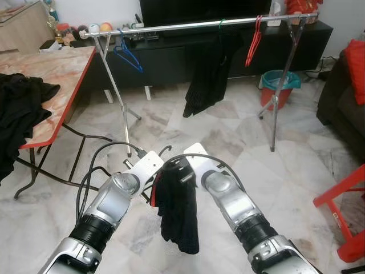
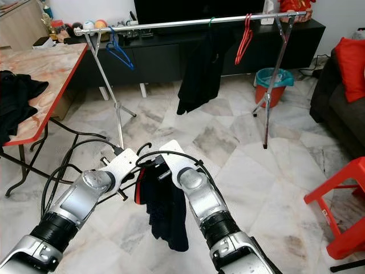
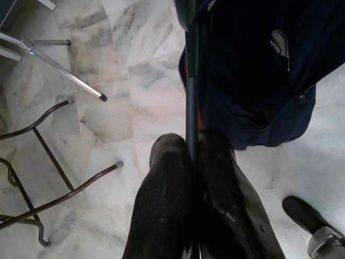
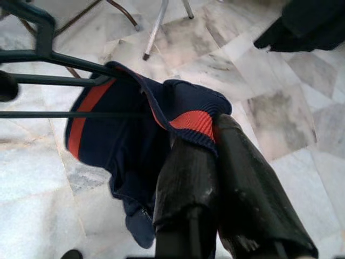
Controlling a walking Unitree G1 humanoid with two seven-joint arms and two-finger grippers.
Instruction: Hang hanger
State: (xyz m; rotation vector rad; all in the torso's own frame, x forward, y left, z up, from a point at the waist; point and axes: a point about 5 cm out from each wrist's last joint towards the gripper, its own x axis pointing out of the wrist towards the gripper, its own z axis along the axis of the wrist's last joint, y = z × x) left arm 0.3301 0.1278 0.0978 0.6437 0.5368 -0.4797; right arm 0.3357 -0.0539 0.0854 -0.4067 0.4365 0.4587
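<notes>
Left pincer: clenched on the thin dark bar of the hanger; both black fingers pressed against the bar, one on each side.
Right pincer: clenched on the navy garment at its red-banded edge; fingers closed together over the cloth.
Left arm: bent at the elbow, forearm angled up and inward toward mid-scene, wrist meeting the garment from the robot's left.
Right arm: mirrors it, forearm angled up and inward, wrist at the garment's top from the robot's right.
Hanger: held between the two wrists, low in front of the robot, above the floor; its dark hook pokes up between the wrist plates. Well short of the rail.
Garment: draped on the hanger, hanging down between the forearms; dark navy with red trim.
Cables: black, looping off the left wrist.
Clothes rail: chrome bar on two tripod stands, across the far side of the marble floor, in front of a black TV cabinet.
On the rail: blue hanger near its left end, black garment about the middle, red hanger toward its right end.
Bench: marble-patterned top, red edge, at far left; black cloth lies over its near edge.
Red bin with a teal liner: behind the rail's right stand.
Red stool: at the right, partly cut off.
</notes>
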